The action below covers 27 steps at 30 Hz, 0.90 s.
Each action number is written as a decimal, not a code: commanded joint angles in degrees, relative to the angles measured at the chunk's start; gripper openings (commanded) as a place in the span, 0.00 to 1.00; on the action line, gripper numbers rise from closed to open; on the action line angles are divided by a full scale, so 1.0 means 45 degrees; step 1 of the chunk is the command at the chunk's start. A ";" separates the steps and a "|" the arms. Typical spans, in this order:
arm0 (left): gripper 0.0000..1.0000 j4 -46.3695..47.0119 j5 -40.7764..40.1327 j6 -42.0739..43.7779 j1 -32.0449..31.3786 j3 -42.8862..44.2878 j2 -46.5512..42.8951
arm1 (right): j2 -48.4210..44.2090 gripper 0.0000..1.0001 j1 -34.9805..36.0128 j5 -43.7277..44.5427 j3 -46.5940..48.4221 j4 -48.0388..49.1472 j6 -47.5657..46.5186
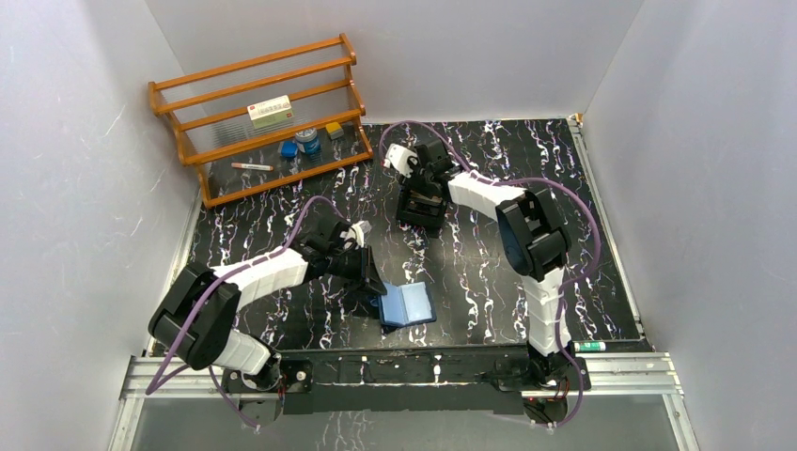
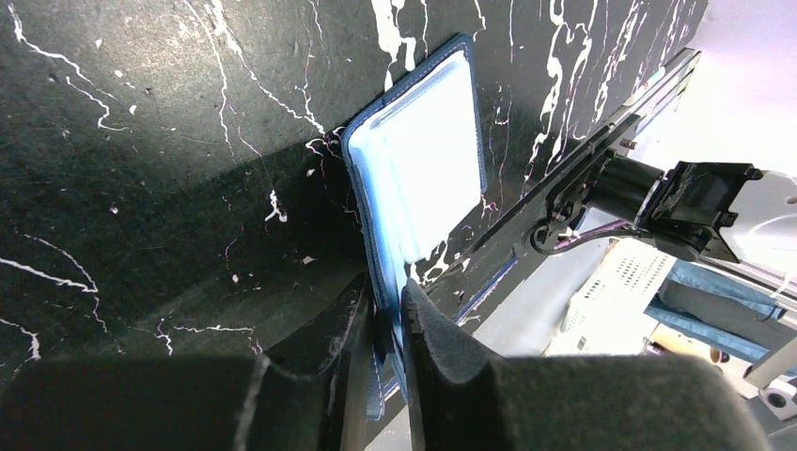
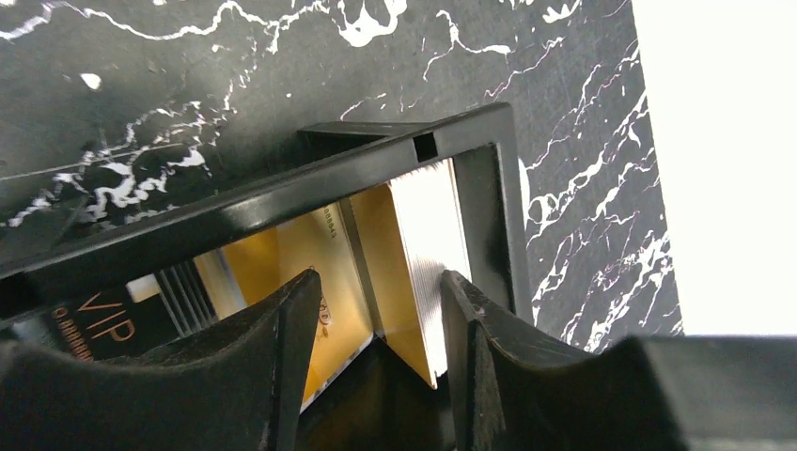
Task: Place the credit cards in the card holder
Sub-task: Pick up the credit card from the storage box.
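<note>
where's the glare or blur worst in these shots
Left wrist: the card holder glares almost white inside, the left fingers in front are blurred. Right wrist: past the table the right side is blown out white, the cards shine at their edges, the right fingers are soft. Top: even light, soft shadows under the arms.
</note>
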 commanded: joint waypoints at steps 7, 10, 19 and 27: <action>0.16 0.0340 0.0801 -0.0279 0.0072 -0.0152 0.0088 | 0.0547 0.57 -0.0041 0.0646 0.0668 0.1217 -0.0900; 0.16 0.0377 0.0802 -0.0318 0.0070 -0.0223 0.0009 | 0.0702 0.56 -0.0048 0.0962 0.0668 0.1333 -0.1020; 0.16 0.0775 0.0894 -0.0552 0.0061 -0.0489 -0.0043 | 0.0459 0.31 -0.0004 0.1513 0.0608 0.1681 -0.1108; 0.16 0.0844 0.0847 -0.0588 0.0066 -0.0616 -0.0102 | -0.0144 0.21 0.0001 0.1369 0.0493 0.1988 -0.0498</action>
